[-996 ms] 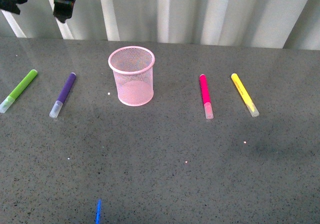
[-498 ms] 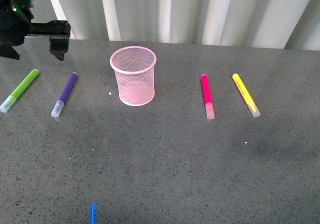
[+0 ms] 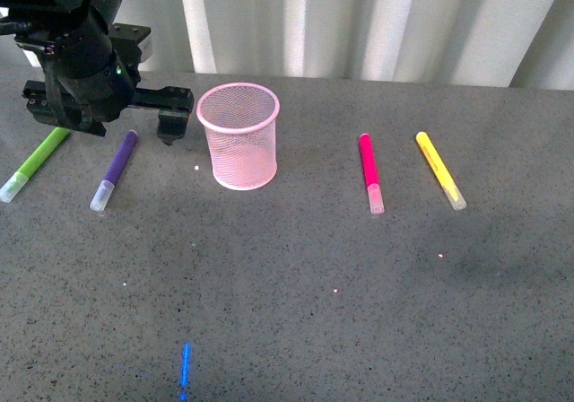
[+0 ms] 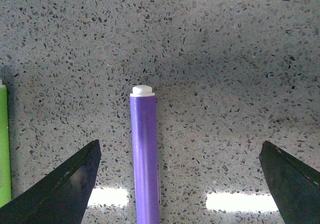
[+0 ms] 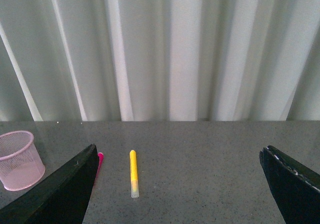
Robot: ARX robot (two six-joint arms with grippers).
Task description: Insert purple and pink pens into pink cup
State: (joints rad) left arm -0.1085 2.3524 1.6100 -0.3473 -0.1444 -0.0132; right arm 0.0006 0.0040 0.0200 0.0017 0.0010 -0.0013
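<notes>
The purple pen (image 3: 115,169) lies on the grey table left of the pink cup (image 3: 238,137), clear cap toward me. The pink pen (image 3: 370,171) lies right of the cup. My left gripper (image 3: 103,119) hangs open over the purple pen's far end. In the left wrist view the purple pen (image 4: 145,154) runs between the spread fingers (image 4: 65,194), nearer one of them and touching neither. My right gripper (image 5: 177,184) is open and empty, out of the front view. Its camera sees the pink cup (image 5: 17,161), most of the pink pen and the whole yellow pen.
A lime-green pen (image 3: 34,161) lies left of the purple one, and its edge shows as the green pen (image 4: 4,144) in the left wrist view. A yellow pen (image 3: 439,169) lies right of the pink pen. White curtains hang behind the table. A blue light streak (image 3: 185,371) marks the near table.
My left arm has come down and to the right from the upper left corner, ending over the purple pen beside the cup. The pens and the cup have stayed put.
</notes>
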